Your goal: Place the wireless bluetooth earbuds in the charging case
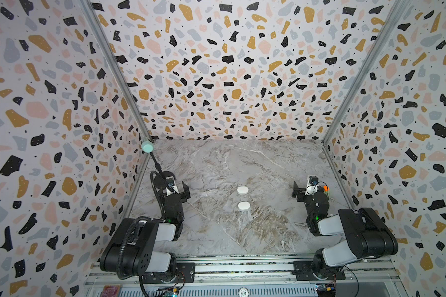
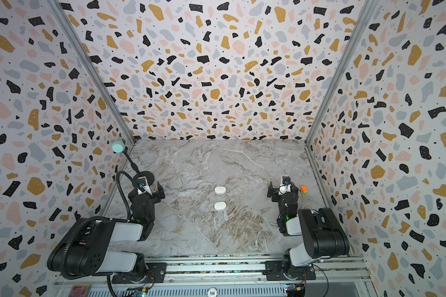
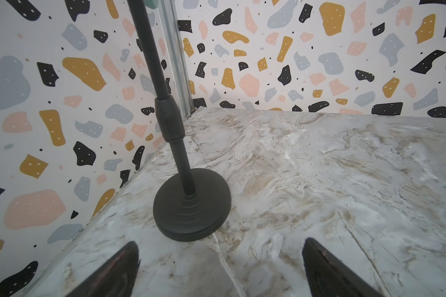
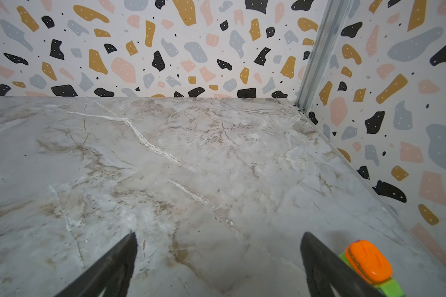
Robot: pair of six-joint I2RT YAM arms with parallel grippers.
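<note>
Two white oval cases lie shut and flat on the marble table (image 1: 242,159), about midway between the two arms. In both top views the far case (image 1: 242,190) and the near case (image 1: 243,206) sit one behind the other, near each other but not touching. The earbuds cannot be made out in any view. The left gripper (image 3: 220,244) is at the left side of the table with its jaws spread wide and only bare marble between them. It points toward the far left corner, where a black stand (image 3: 192,205) has its round base on the table just beyond the fingertips. The stand's pole rises to a mint-green head (image 1: 147,147) beside the corner post. The right gripper (image 4: 219,235) is at the right side of the table, jaws also spread wide and holding nothing, and it faces the far wall over bare marble. An orange and green block (image 4: 368,259) sits on the table just beside its right finger, between the gripper and the right wall. Both grippers are well apart from the cases. Both arms are folded, with their bases on the metal rail (image 1: 242,267) along the near edge. Speckled patterned walls (image 1: 216,64) close the left, right and far sides.
</note>
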